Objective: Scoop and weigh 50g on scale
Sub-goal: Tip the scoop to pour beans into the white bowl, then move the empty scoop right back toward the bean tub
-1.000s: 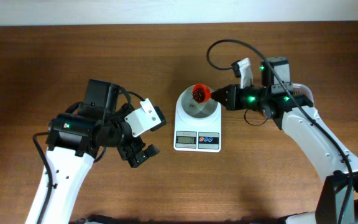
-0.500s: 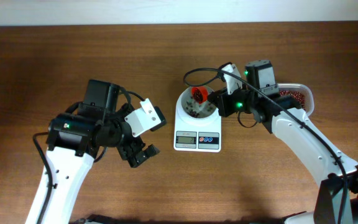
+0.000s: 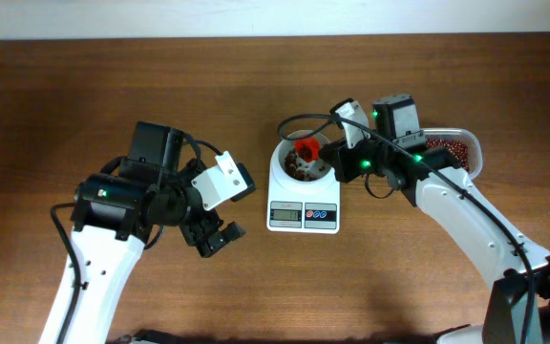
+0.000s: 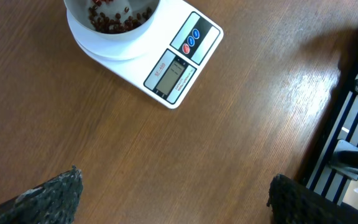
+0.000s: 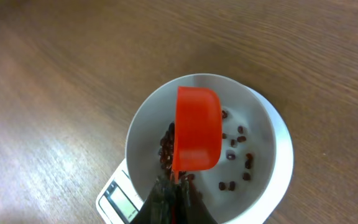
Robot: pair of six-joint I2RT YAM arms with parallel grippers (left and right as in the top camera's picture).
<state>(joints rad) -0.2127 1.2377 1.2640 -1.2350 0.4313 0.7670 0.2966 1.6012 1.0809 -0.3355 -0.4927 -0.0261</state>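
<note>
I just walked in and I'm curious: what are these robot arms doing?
The right pincer is shut on a red scoop, tipped over the white bowl on the scale. Some dark red beans lie in the bowl. More wait in a clear tub beside that arm. The left pincer hangs open over the table, holding nothing.

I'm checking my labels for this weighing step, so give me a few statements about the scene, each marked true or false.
1. The red scoop hangs over the bowl. True.
2. The bowl is empty. False: beans lie in it.
3. The left gripper grips the scale. False: it is open, apart from the scale, over bare table.
4. The right gripper is shut on the scoop's handle. True.
</note>
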